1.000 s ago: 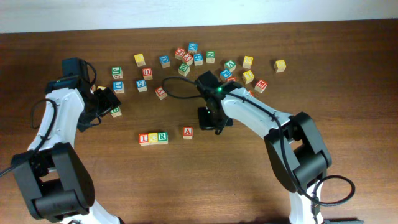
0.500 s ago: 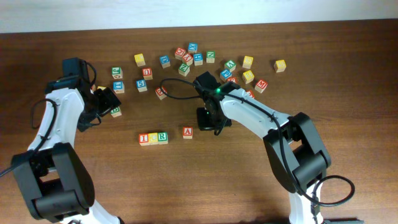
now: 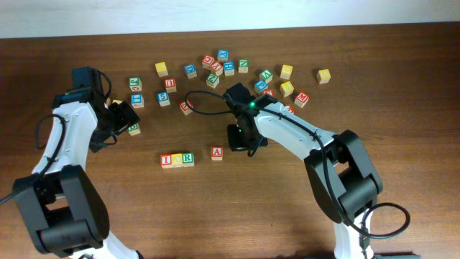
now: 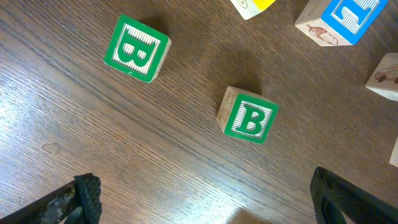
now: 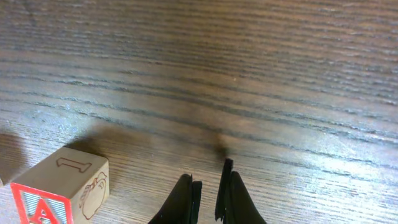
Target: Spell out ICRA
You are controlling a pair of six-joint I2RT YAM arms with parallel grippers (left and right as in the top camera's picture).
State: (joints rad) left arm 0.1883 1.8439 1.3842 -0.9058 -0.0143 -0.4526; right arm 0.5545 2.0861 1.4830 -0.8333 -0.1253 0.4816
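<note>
1. 4 cubes make the word, and 3 seem placed: I, C and R touch in a row toward the near side of the table, though the letters are small from overhead.
2. The A stands apart, right of R and slightly farther back, so closing that gap is the step in hand.
3. The right gripper hovers just right of A, fingers pressed together, holding nothing.
4. The left gripper hangs fully spread and empty over 2 green B cubes at the left.
5. The next move likely calls for a leftward, slightly nearward nudge on A, keeping it square to R.
</note>
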